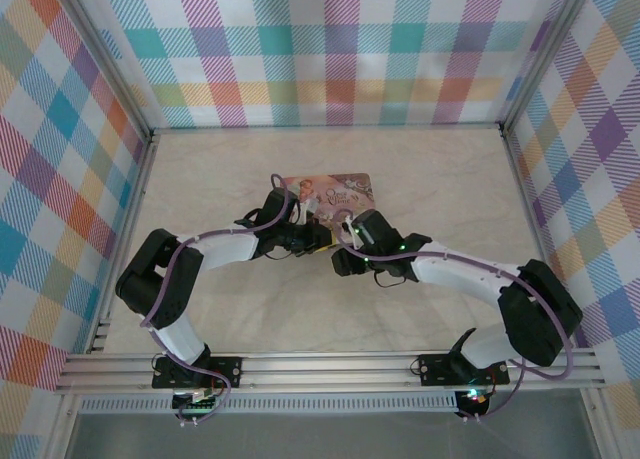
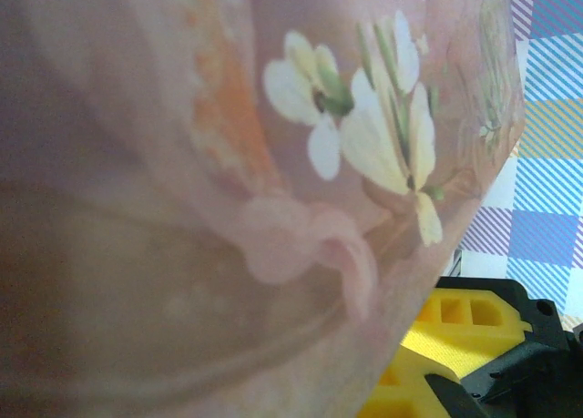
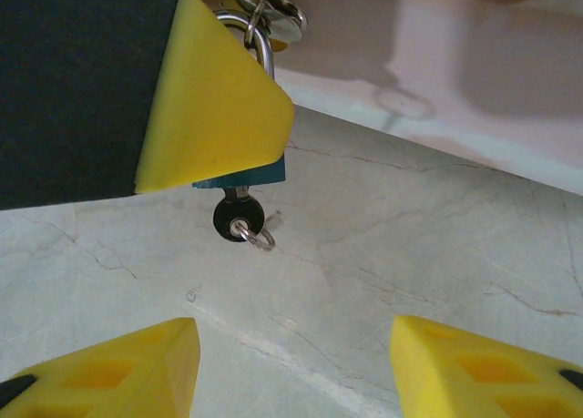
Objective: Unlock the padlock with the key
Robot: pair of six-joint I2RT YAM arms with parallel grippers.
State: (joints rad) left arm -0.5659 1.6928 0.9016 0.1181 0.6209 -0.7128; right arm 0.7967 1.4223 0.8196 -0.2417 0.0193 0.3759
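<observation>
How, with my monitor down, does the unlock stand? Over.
Left gripper clamped on padlock, by pink tin. Key seated in padlock, hanging below. Right gripper open, short of key. Nothing between them.

Left arm (image 1: 215, 251) and right arm (image 1: 462, 275) are wearing white shells between black joints; purple cables (image 1: 163, 287) are looping along both. Fingers (image 3: 109, 368) are showing yellow pads (green light (image 1: 401, 247) glowing, frame centre).

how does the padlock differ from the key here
The padlock has a blue body, mostly hidden behind the left gripper's finger; the key has a black head in plain view. The padlock carries a silver shackle, the key a small wire ring. Both hang above the table, joined.
</observation>
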